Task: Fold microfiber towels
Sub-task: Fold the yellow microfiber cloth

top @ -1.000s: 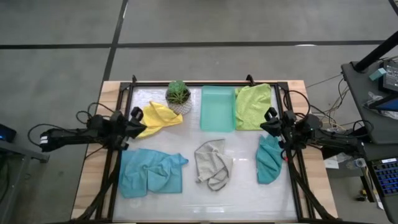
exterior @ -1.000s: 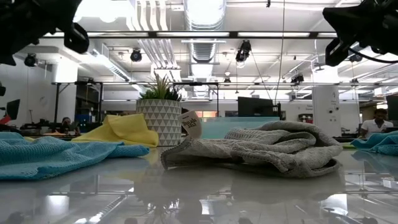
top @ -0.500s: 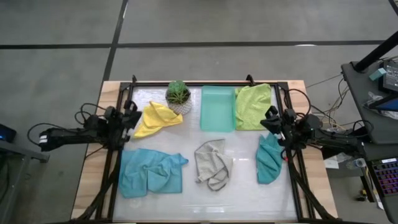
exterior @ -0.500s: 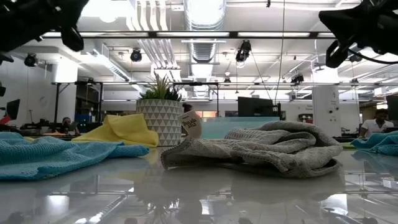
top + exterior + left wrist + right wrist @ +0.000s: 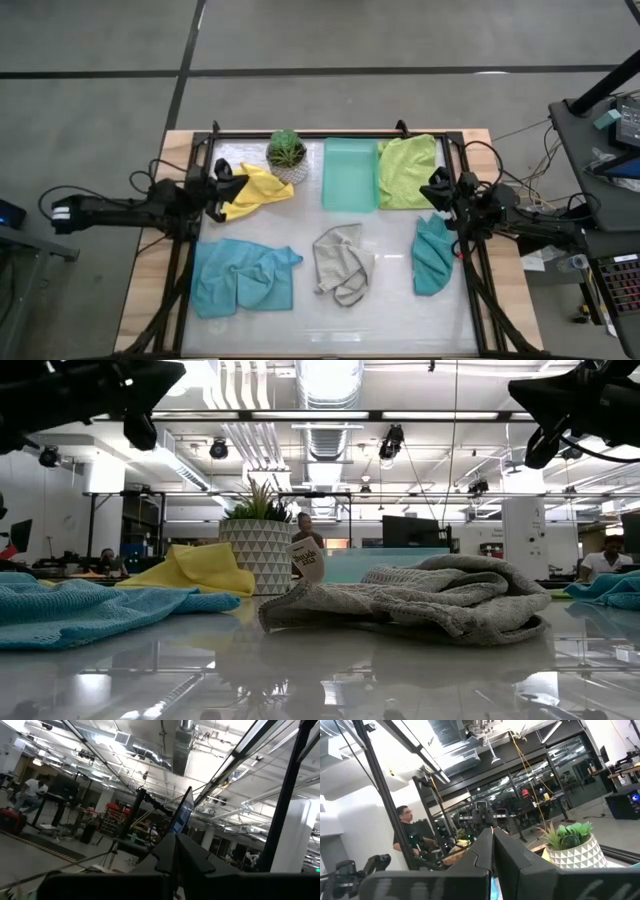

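Note:
Five towels lie crumpled or spread on the white table: yellow [image 5: 258, 187] at the far left, lime green [image 5: 408, 170] at the far right, light blue [image 5: 243, 277] at the near left, pale grey [image 5: 342, 262] in the near middle, and teal [image 5: 433, 255] at the right. My left gripper [image 5: 230, 181] is shut and hangs high over the yellow towel's left edge; the low view [image 5: 140, 405] shows it well above the table. My right gripper [image 5: 434, 189] is shut and raised between the lime green and teal towels, holding nothing.
A mint-green tray [image 5: 349, 173] lies at the far middle, with a potted plant [image 5: 287, 152] to its left beside the yellow towel. Black frame rails [image 5: 186, 260] run along both table sides. People show in the room beyond the table.
My left gripper has swung toward the table's right and far side and risen a little, tipping upward. It now stands over the yellow towel's left edge, still shut. The towels have not moved.

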Tool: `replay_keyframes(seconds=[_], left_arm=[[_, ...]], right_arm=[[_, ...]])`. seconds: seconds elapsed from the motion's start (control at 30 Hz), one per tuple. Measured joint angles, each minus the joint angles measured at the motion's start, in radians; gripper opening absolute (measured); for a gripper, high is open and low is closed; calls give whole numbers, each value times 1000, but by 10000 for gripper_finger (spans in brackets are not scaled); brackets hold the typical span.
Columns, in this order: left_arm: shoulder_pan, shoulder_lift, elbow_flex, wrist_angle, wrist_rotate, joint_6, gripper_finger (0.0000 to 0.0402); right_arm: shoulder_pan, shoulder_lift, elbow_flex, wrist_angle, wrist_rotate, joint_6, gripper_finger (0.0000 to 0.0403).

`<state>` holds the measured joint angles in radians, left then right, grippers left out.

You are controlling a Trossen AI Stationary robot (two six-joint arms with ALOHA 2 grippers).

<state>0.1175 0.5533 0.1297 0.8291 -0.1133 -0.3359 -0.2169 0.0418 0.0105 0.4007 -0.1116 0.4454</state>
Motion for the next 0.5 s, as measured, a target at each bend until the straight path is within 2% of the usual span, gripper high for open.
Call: replay_keyframes(seconds=[0.1,0.2,0.4,0.5], left_arm=[[0,63,36,-21,1,-15,3],[0,115,88,-123,13,-88,3],[0,219,249,-522,30,-101,3],[0,268,339,-660,31,-95,3]], right_arm=[[0,0,0,-1,0,0,9],[0,0,0,1,0,0,9],[0,0,0,32,1,0,9],[0,0,0,31,1,0,9]])
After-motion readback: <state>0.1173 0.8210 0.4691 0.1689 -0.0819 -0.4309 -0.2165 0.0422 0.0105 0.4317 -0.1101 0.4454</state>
